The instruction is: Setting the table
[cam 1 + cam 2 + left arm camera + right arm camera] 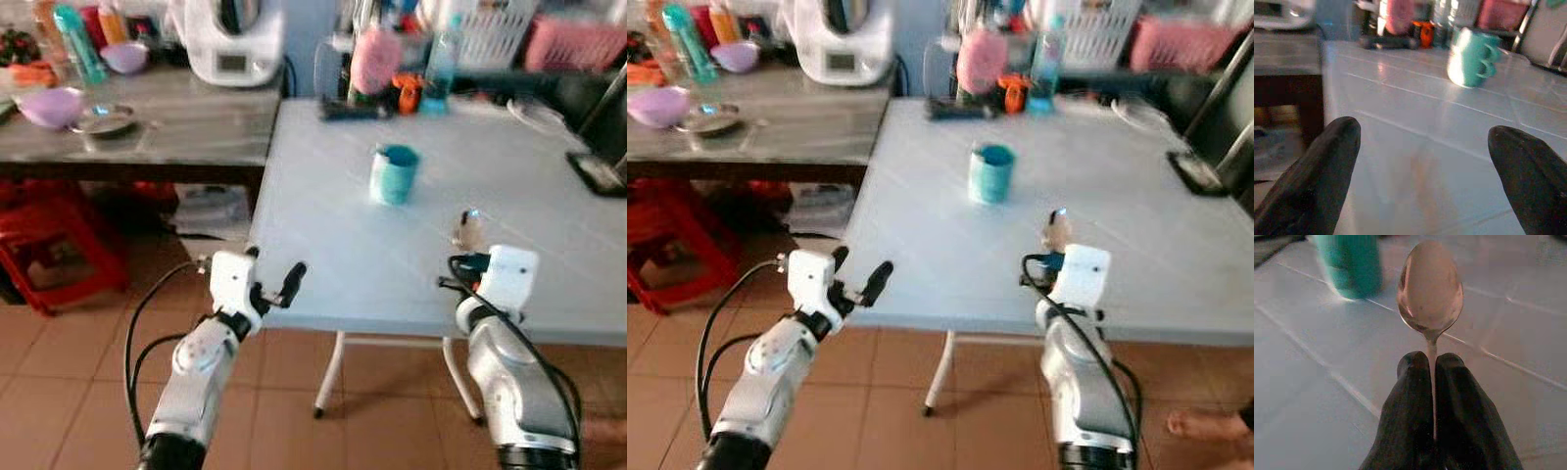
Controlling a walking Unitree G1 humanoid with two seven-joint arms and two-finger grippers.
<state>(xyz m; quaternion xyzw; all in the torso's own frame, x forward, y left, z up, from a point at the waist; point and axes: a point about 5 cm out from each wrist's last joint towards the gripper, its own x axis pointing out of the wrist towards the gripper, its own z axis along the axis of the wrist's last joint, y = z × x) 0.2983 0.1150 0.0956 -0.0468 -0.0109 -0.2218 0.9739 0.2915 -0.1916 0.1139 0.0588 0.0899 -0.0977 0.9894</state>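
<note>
A teal mug [395, 173] stands near the middle of the pale table [323, 255]. My right gripper [1432, 367] is shut on the handle of a metal spoon [1430, 286], whose bowl sticks out past the fingertips, above the table's near right part [468, 232]. The mug [1351, 262] lies beyond the spoon. At the table's near left edge my left gripper [274, 279] is open with nothing between its fingers [1327, 171], pointing across the tabletop toward the mug [1472, 56].
Bottles, a pink jar [375, 59] and an orange item crowd the table's far edge. A dark tray [598, 171] lies at the right. To the left, a grey counter [186, 117] holds purple bowls, a metal dish and a white appliance; a red stool [54, 250] is below.
</note>
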